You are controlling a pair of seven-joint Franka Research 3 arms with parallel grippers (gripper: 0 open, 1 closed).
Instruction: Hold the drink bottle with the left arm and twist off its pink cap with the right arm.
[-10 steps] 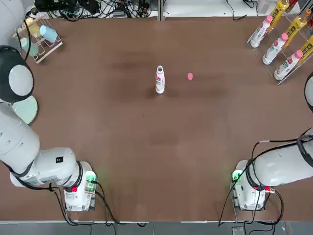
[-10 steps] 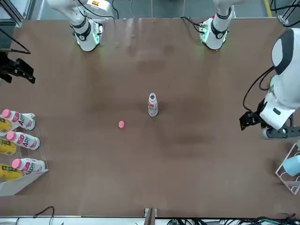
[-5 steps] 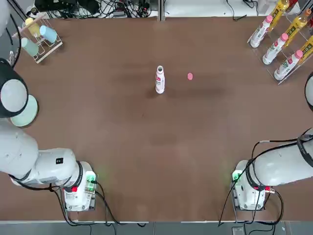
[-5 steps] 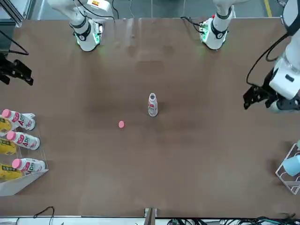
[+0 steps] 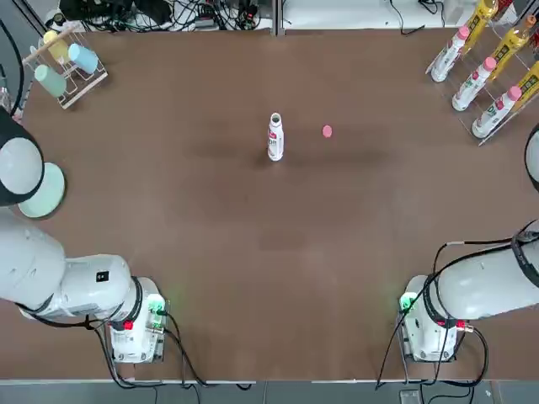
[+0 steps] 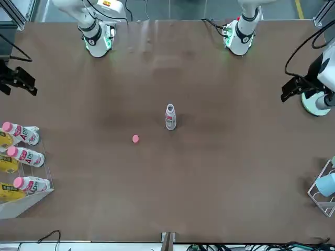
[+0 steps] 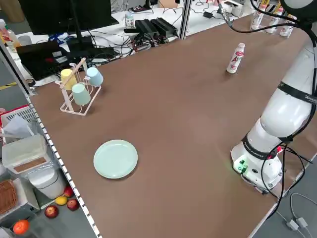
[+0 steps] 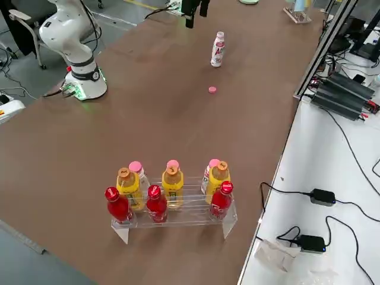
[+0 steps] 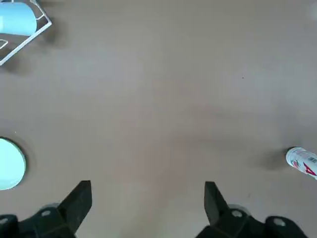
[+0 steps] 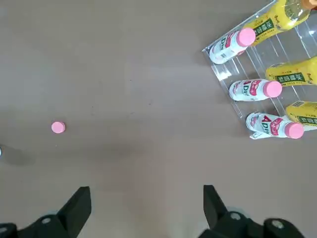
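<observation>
The table [image 5: 253, 252] has a broad, plain brown top; at its far left corner stands a white wire rack [image 7: 74, 113]; along the left edge, nearer the robot than that rack, a round pale green plate [image 7: 115, 158] lies flat; at the far right corner sits a clear rack [image 8: 228, 224], set aslant to the edges; between the two racks, closer to the far edge than to the robot's edge, the drink bottle [image 5: 275, 139] stands upright, with the pink cap [image 5: 327, 131] lying just beside it, apart, toward the right edge.
</observation>
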